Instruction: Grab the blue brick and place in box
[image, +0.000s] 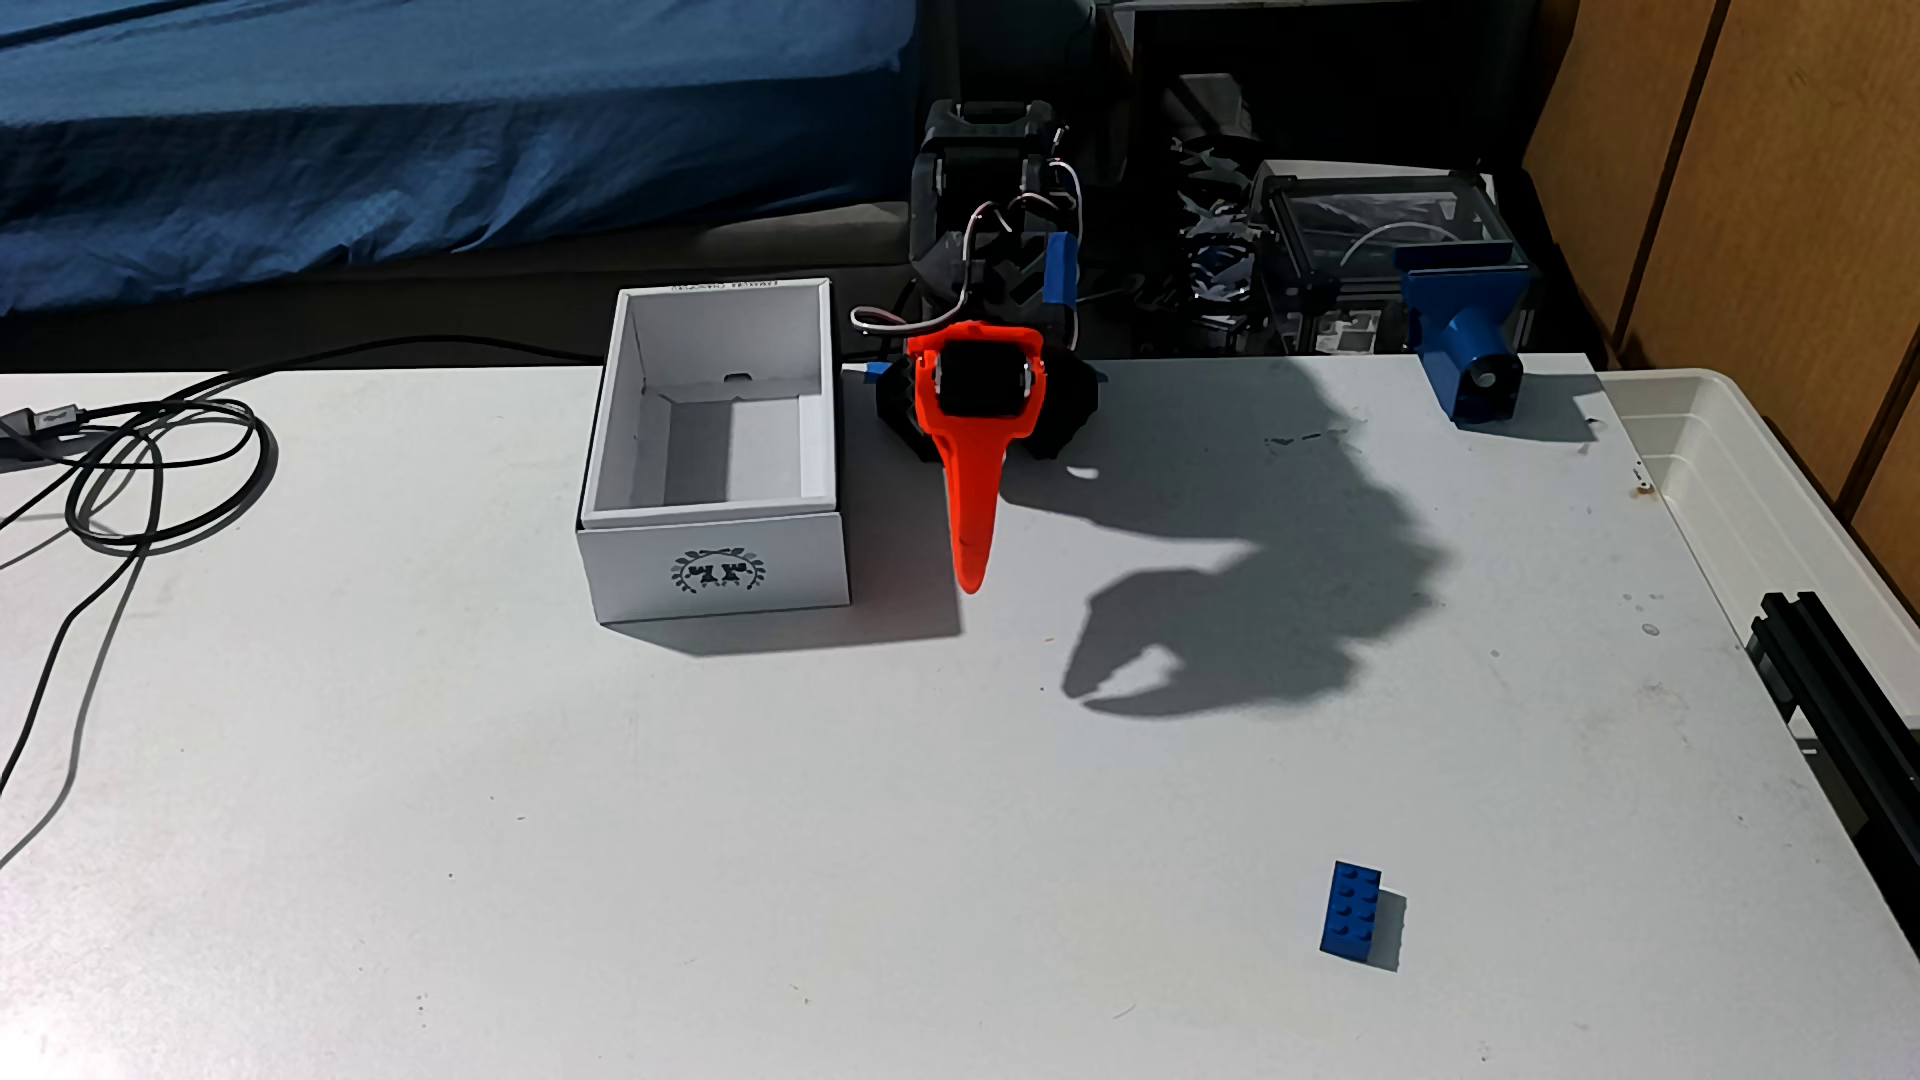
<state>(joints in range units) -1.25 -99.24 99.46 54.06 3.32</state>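
Jaws: whether mine are parted I cannot tell, since one orange finger (971, 488) hides the rest. Gripper (970, 582) hangs tip-down just beside the box (717, 566), holding nothing. Brick (1351, 909) lies flat on the table (520, 831), well apart, near its front right. Judgement: I reach forward and right, open wide, and close across the brick's short sides.
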